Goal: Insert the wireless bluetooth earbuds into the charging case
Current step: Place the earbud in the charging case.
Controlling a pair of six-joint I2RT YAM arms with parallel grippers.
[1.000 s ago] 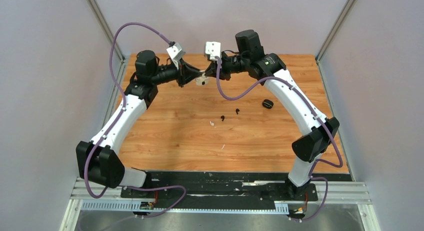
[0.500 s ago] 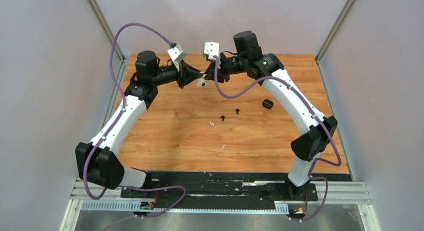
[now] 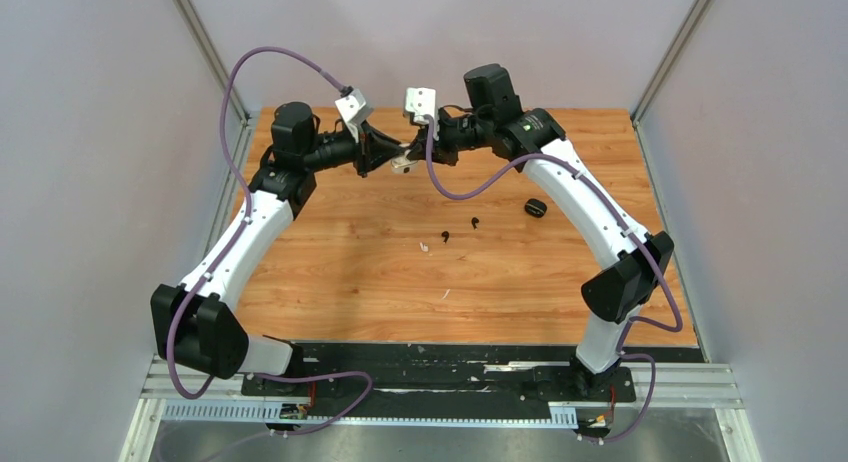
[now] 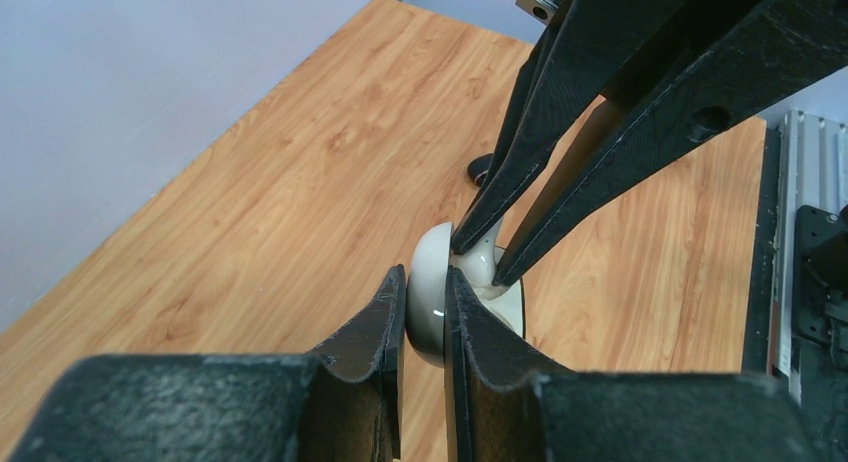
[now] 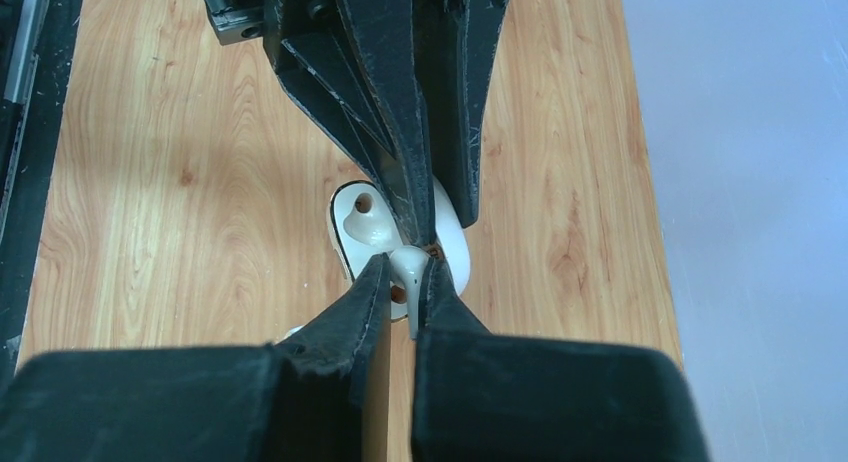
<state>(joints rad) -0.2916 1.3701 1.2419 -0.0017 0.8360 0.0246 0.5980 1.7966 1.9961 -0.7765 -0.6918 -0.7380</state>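
Note:
My left gripper (image 4: 426, 272) is shut on the lid of an open white charging case (image 4: 428, 312), held in the air above the back of the table (image 3: 320, 272). My right gripper (image 5: 407, 262) is shut on a white earbud (image 5: 411, 287), pressing it against the case's inner face (image 5: 345, 232) beside an empty socket. Both grippers meet tip to tip in the top view, around the case (image 3: 403, 163). On the table lie two black earbuds (image 3: 444, 235) (image 3: 474, 222) and another white earbud (image 3: 424, 247).
A black charging case (image 3: 534, 207) lies shut on the table under the right arm. A pale sliver of scrap (image 3: 445, 294) lies nearer the front edge. Grey walls stand close on the left, right and back sides.
The right gripper's jaws have closed tighter on the white earbud. The left arm has held still.

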